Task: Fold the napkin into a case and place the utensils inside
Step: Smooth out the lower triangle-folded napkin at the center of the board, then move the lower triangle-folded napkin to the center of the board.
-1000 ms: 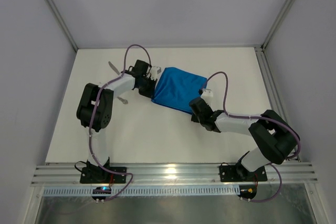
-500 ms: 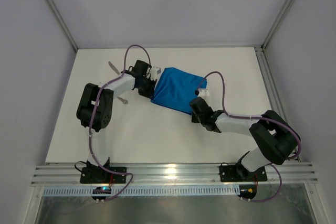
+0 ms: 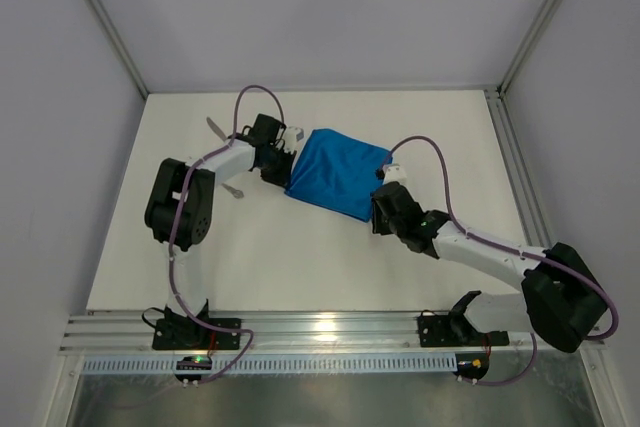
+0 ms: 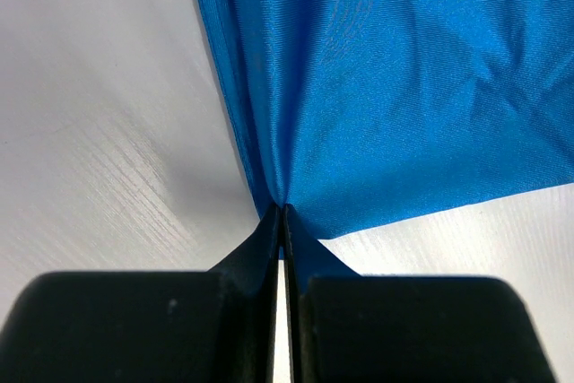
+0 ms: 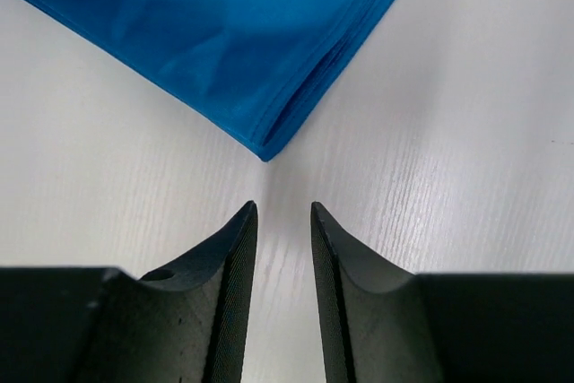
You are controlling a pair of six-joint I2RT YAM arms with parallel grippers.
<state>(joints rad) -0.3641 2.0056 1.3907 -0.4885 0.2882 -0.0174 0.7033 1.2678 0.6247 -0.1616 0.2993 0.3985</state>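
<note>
Right claw (image 5: 282, 211) just let go of the napkin (image 3: 335, 172) and backed off its 4 o'clock corner, jaws now spread and empty, so I read this fold as laid. Left claw (image 4: 282, 214) stays pressed together, pinching the 9 o'clock edge. Napkin lies folded mid-worktop (image 3: 300, 257); utensils (image 3: 216, 129) at 10 o'clock are tiny and half hidden by the left arm, can't tell knife from fork.

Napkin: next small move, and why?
Probably bring the right end effector back down and close it on the napkin again: its jaws stand open just short of the layered corner of the napkin, touching nothing, while the left end effector is shut on the opposite side.
</note>
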